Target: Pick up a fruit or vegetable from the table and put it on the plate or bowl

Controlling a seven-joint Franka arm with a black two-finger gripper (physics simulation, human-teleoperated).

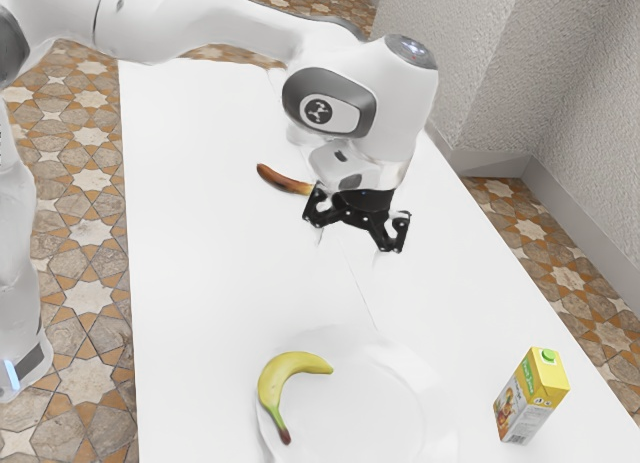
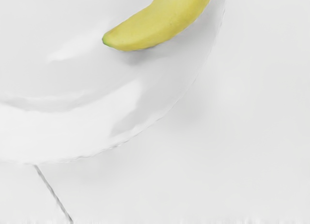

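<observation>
plate: banana on one side, rest free | carton well apart

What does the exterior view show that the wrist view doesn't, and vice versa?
Exterior view: the open claw, a juice carton and a brown vegetable behind the claw. Wrist view: the banana's greenish tip, close up. Both: the banana lying on the white plate, and the white table.
</observation>
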